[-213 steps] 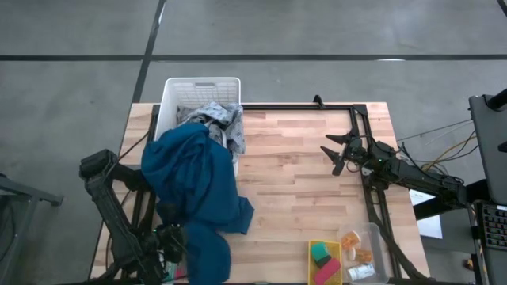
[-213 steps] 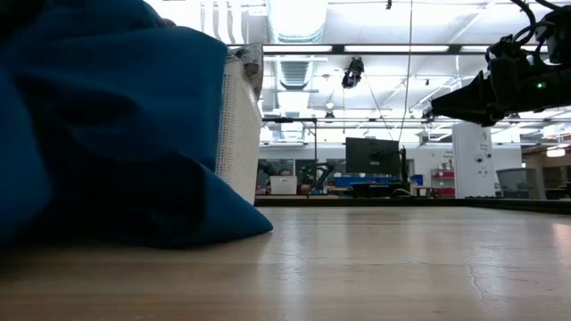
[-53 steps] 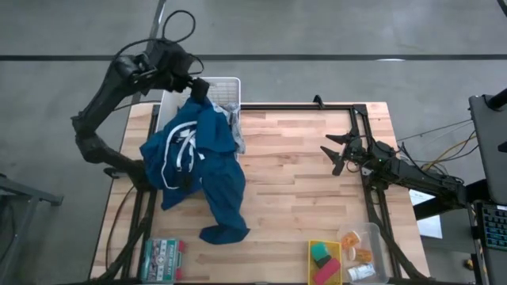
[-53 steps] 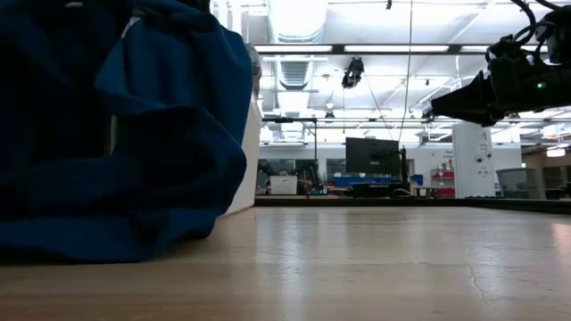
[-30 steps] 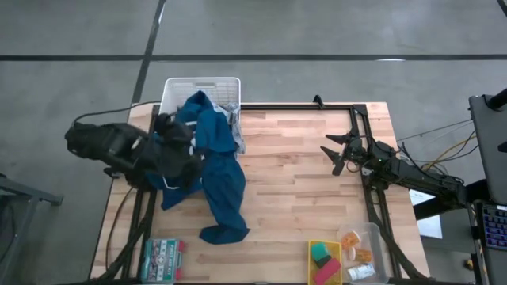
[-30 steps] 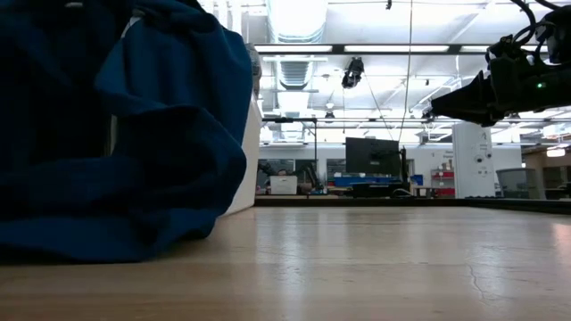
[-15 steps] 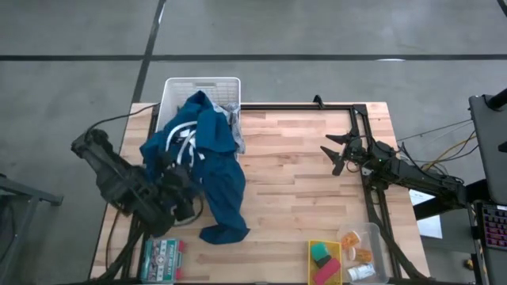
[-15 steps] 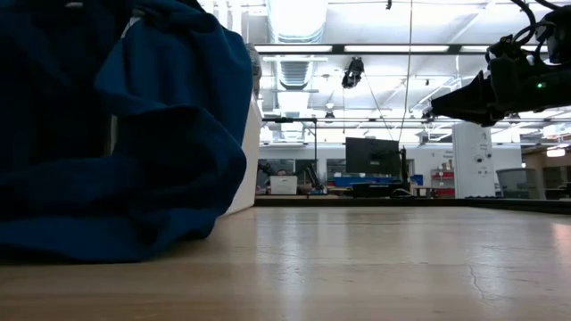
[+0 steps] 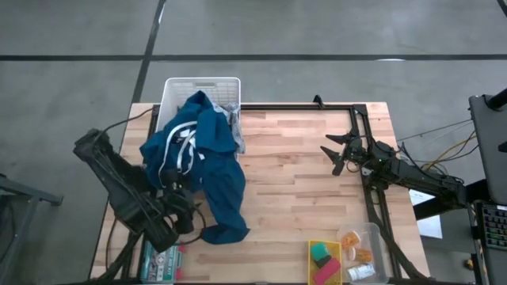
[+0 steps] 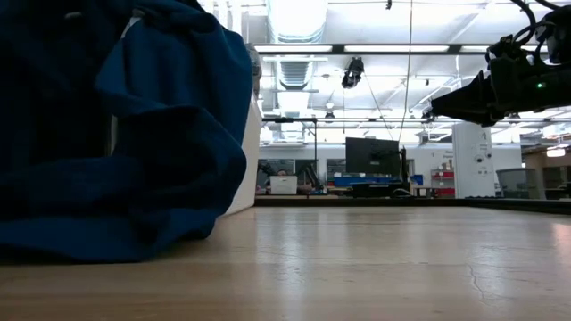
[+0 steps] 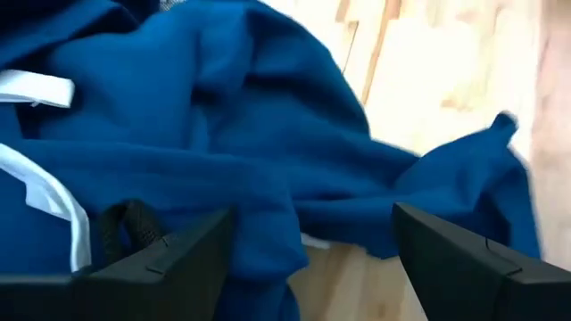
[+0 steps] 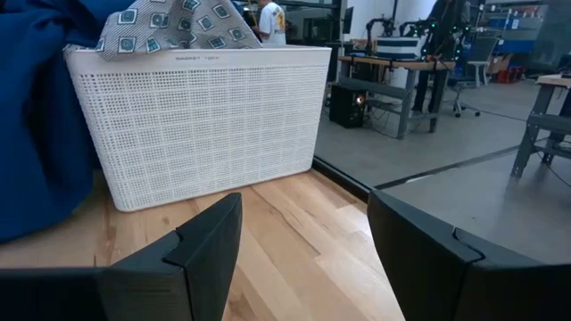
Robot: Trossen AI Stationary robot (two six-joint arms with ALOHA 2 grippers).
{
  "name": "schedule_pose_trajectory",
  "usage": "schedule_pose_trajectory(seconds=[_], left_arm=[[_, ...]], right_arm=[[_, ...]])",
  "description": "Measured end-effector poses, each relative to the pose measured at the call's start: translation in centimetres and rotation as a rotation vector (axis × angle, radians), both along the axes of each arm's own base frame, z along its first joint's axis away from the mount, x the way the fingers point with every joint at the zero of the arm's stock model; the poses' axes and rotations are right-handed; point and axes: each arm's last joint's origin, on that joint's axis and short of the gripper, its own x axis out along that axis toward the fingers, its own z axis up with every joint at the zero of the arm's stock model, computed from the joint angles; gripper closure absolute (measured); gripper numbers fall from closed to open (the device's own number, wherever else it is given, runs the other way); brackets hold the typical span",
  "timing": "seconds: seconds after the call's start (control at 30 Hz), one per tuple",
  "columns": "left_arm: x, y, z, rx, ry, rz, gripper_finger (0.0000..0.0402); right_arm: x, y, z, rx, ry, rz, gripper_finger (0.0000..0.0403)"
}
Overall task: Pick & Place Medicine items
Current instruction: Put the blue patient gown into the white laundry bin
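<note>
The medicine items lie in a clear tub (image 9: pixel 371 252) at the table's near right corner: a small white carton (image 9: pixel 360 271) and tiny orange pieces (image 9: pixel 363 255). My left gripper (image 9: pixel 190 218) (image 11: pixel 312 214) stands open at the near left, far from them. It points slanting down at the lower part of a blue garment (image 9: pixel 214 170) (image 11: pixel 223 134), with nothing between its fingers. My right gripper (image 9: pixel 331 154) (image 12: pixel 303 201) waits open above the table's right side, pointing level toward the left.
The blue garment hangs out of a white basket (image 9: pixel 202 89) (image 12: pixel 196 116) at the far left and spreads over the wood. A green-and-white box (image 9: pixel 158 257) lies under my left arm. A yellow tray (image 9: pixel 325 261) holds green and pink blocks. The middle of the table is bare wood.
My left arm has swung from near the table's near edge toward the basket and risen higher, rolling its wrist. Its gripper now stands by the garment's near left part. The garment has shifted toward the basket, and my right arm has kept still.
</note>
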Motion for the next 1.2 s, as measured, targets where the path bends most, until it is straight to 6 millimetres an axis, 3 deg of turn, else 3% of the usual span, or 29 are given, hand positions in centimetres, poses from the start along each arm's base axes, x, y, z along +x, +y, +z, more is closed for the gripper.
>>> schedule_pose_trajectory(seconds=[0.2, 0.33, 0.57, 0.67, 0.8, 0.93, 1.03, 1.2], left_arm=[[-0.2, 0.3, -1.6, 0.080, 0.046, -0.020, 0.0099], [-0.2, 0.2, -2.3, 0.005, -0.003, 0.063, 0.0100], [0.1, -0.8, -2.7, -0.414, -0.042, 0.340, 0.0102], [-0.1, -0.9, -3.0, -0.501, -0.018, 0.472, 0.0102], [-1.2, -0.3, -3.8, -0.590, 0.058, 0.786, 0.0102], [-2.2, 0.1, -4.3, -0.596, 0.126, 1.034, 0.0102], [-2.7, 0.6, -4.5, -0.531, 0.144, 1.073, 0.0102], [-2.7, 1.5, -4.9, -0.446, 0.072, 0.942, 0.0102]], right_arm=[[0.0, 0.0, 0.0, 0.000, 0.000, 0.000, 0.0165], [0.0, 0.0, 0.0, 0.000, 0.000, 0.000, 0.0165], [0.0, 0.0, 0.0, 0.000, 0.000, 0.000, 0.0165], [0.0, 0.0, 0.0, 0.000, 0.000, 0.000, 0.0165], [0.0, 0.0, 0.0, 0.000, 0.000, 0.000, 0.0165], [0.0, 0.0, 0.0, 0.000, 0.000, 0.000, 0.0165], [0.0, 0.0, 0.0, 0.000, 0.000, 0.000, 0.0165], [0.0, 0.0, 0.0, 0.000, 0.000, 0.000, 0.0165]])
